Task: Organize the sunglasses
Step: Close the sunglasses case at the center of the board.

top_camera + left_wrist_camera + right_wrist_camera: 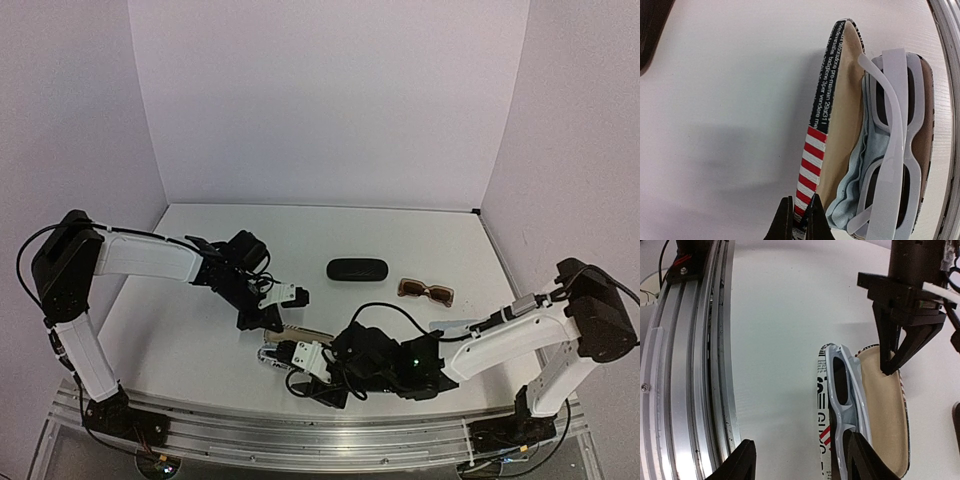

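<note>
The white-framed sunglasses lie folded in the open striped case, on a pale blue cloth. My left gripper is shut on the edge of the case's lid and holds it upright; it also shows in the top view. My right gripper is open and wide, one finger over the near end of the white sunglasses, the other over bare table. The brown sunglasses lie alone on the table at the right.
A black oval case lies shut behind the middle. Another pale blue cloth lies near the right arm. The metal rail at the table's near edge runs close beside the striped case.
</note>
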`<state>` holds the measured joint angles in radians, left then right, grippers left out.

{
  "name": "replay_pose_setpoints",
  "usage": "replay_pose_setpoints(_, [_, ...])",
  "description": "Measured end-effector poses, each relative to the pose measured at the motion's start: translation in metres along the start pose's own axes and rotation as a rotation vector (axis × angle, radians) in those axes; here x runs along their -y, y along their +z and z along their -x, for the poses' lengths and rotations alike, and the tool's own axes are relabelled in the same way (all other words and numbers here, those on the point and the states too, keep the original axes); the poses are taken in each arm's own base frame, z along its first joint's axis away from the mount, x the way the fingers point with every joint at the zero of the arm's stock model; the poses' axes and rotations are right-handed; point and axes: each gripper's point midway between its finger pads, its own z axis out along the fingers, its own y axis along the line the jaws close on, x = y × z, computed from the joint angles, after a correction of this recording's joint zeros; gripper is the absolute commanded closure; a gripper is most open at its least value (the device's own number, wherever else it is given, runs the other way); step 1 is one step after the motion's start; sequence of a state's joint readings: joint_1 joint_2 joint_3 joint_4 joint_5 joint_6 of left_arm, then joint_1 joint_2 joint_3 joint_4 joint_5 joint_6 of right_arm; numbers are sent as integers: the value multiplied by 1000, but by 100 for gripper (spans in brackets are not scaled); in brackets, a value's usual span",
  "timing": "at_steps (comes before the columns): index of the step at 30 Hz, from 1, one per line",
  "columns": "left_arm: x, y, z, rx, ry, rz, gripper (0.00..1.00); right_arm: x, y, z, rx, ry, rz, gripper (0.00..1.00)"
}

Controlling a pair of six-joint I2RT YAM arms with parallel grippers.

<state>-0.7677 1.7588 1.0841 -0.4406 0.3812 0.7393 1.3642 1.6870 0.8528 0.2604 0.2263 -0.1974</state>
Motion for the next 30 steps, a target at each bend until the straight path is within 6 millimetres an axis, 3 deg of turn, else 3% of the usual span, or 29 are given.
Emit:
replay_pose_setpoints(4, [-6,0,1,1,-19,34,100,16,-4,4,14,76,-31,55])
replay_pose_setpoints(12, [-16,-4,-4,38,-19,161,100,87,-3,-13,-1,337,-164,54])
replay_pose_setpoints(17, [-8,-11,-11,86,42,269,100,99,-9,-10,35,421,-180,52])
replay_pose_setpoints(24, [-8,-11,-8,119,211,436,100,123,-28,14,139,491,-216,46])
replay_pose_setpoints(30, [4,-15,-6,148,402,578,100,129,-15,5,117,525,-234,45])
